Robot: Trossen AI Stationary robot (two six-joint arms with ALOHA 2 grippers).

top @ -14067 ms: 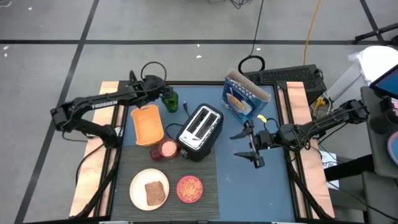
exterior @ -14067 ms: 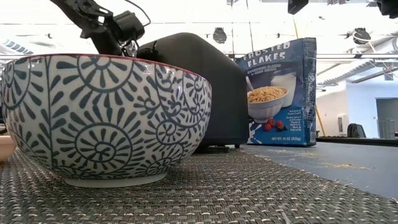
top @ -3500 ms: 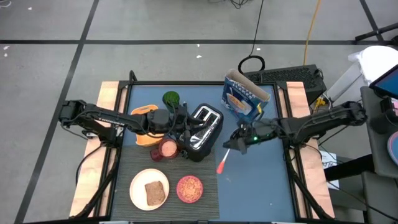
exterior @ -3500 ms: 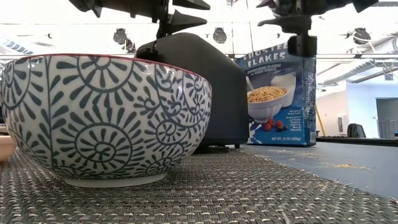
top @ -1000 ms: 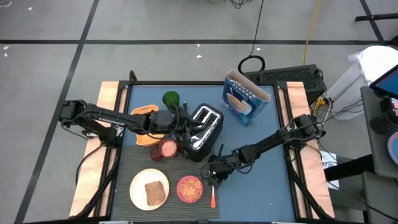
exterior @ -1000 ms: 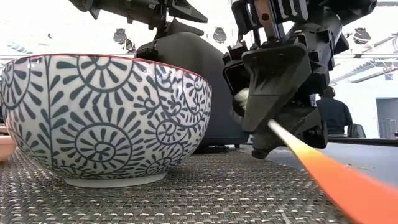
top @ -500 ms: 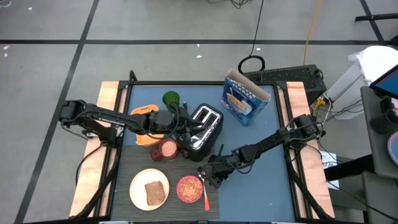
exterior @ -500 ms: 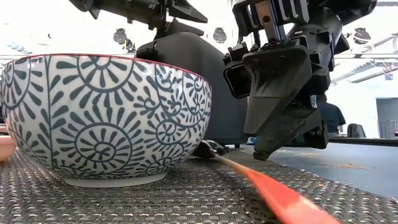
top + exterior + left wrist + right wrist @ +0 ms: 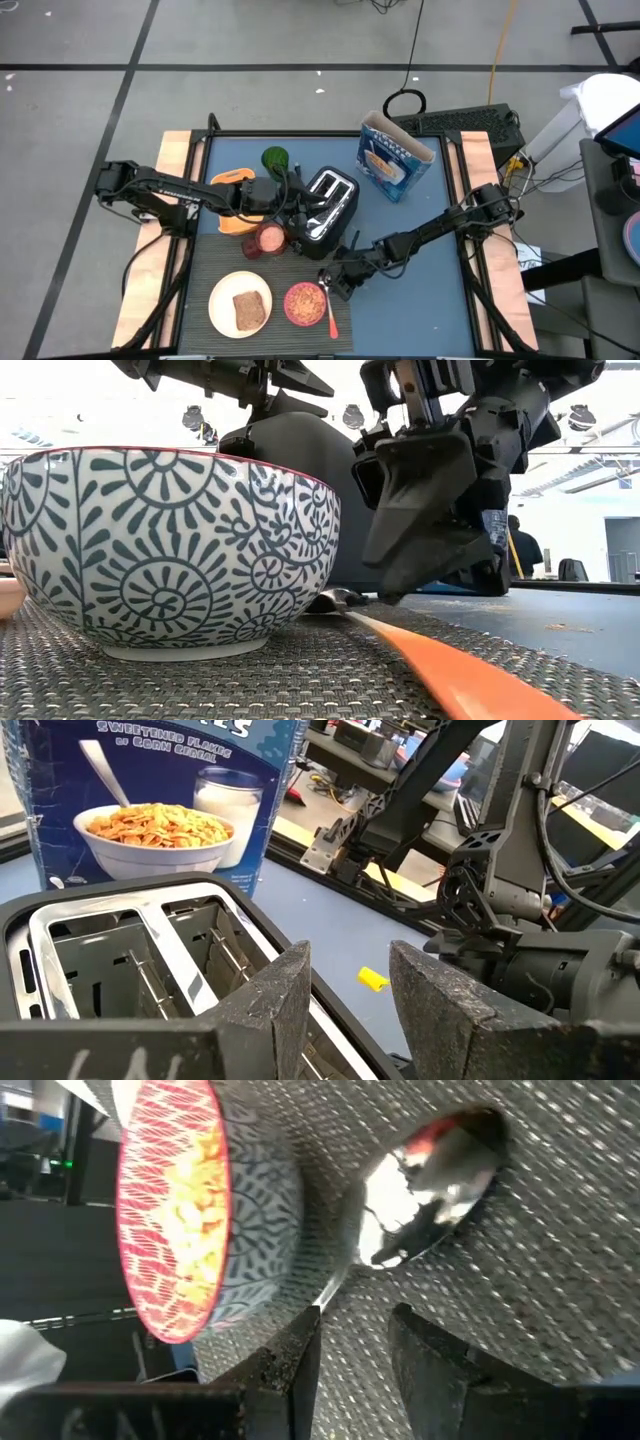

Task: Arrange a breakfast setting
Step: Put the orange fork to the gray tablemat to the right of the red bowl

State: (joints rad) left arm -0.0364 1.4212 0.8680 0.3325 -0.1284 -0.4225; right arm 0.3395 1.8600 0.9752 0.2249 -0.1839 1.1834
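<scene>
Your right gripper point(image 9: 333, 283) hangs low over the woven placemat point(image 9: 345, 262), its fingers set narrow with a bare gap and gripping nothing, just above the bowl end of the red-handled spoon point(image 9: 329, 309). That spoon lies flat on the mat just right of the pink cereal bowl point(image 9: 304, 304), with the cream plate point(image 9: 222, 297) and its toast slice point(image 9: 249, 310) on the bowl's other side. Your left gripper point(image 9: 299, 213) hovers over the toaster point(image 9: 325, 205), fingers narrowly parted and empty.
</scene>
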